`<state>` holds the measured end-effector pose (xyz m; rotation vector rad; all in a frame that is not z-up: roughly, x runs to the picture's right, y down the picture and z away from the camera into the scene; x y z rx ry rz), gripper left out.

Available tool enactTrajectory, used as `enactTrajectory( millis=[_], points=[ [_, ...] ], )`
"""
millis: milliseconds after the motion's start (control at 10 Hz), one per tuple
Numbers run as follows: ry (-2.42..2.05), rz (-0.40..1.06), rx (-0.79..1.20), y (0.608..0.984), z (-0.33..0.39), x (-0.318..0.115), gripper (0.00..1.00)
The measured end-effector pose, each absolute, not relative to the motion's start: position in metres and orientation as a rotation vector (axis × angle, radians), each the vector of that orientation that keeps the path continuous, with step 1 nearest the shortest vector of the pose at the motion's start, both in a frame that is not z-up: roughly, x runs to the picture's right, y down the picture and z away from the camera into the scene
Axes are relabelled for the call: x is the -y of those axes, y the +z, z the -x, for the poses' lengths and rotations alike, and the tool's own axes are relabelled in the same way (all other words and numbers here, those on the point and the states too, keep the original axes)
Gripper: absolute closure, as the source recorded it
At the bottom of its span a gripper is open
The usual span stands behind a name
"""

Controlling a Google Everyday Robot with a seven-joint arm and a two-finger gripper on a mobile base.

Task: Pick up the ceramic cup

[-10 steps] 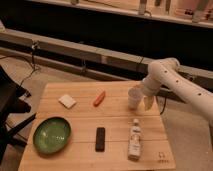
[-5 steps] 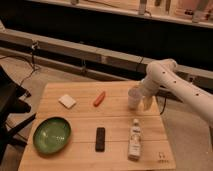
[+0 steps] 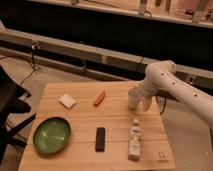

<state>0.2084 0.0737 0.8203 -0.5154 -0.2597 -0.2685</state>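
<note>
The ceramic cup (image 3: 133,97), small, white and handleless, stands upright near the right edge of the wooden table (image 3: 80,120). My gripper (image 3: 142,101) hangs at the end of the white arm (image 3: 165,82), which reaches in from the right. It is well above the table at the cup's right side, close to the cup. The gripper is open and the cup rests on the table.
A white labelled bottle (image 3: 134,140) lies in front of the cup. A black remote (image 3: 100,138) lies mid-table and a green bowl (image 3: 51,135) sits at the front left. A white sponge (image 3: 67,101) and an orange-red carrot-like item (image 3: 99,98) lie further back.
</note>
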Motion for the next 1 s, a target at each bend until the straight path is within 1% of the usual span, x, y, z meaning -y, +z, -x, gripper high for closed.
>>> enactTrajectory(
  millis=[1000],
  points=[
    [-0.279, 0.511, 0.260, 0.8300, -0.2052, -0.0815, 0.20]
  ],
)
